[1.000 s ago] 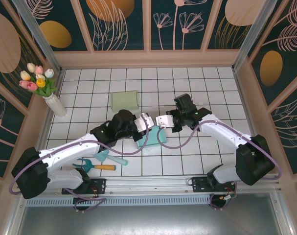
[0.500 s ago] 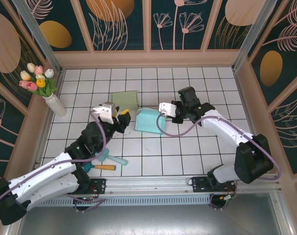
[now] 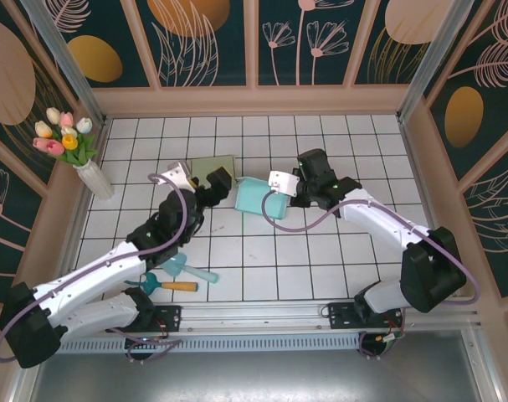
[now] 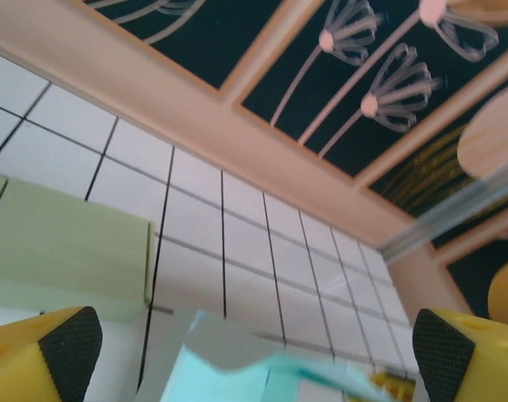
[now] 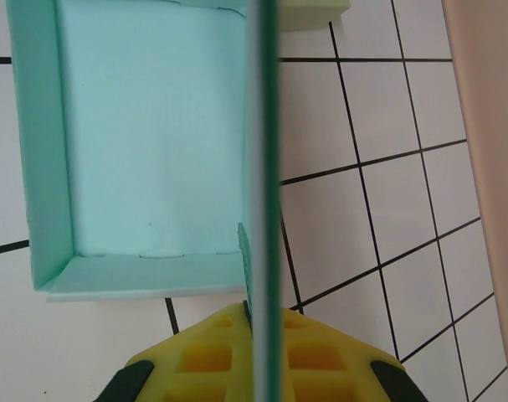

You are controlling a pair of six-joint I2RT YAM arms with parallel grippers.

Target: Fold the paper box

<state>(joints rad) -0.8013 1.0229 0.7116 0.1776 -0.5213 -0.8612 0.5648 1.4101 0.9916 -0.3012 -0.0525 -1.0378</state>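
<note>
- L gripper [image 4: 254,347] has let go: fingers wide apart, empty.
- R gripper [image 5: 258,352] clamped on box [image 5: 145,142] wall, holds it alone now.
- Sides up; fold prob. near done.

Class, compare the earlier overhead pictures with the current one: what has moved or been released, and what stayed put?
The left gripper let go of the teal box, opened wide and drew back leftward, ending near the green box. The right gripper, shut on the teal box's wall, carried it toward the far side. The green box, vase and tools stayed put.
</note>
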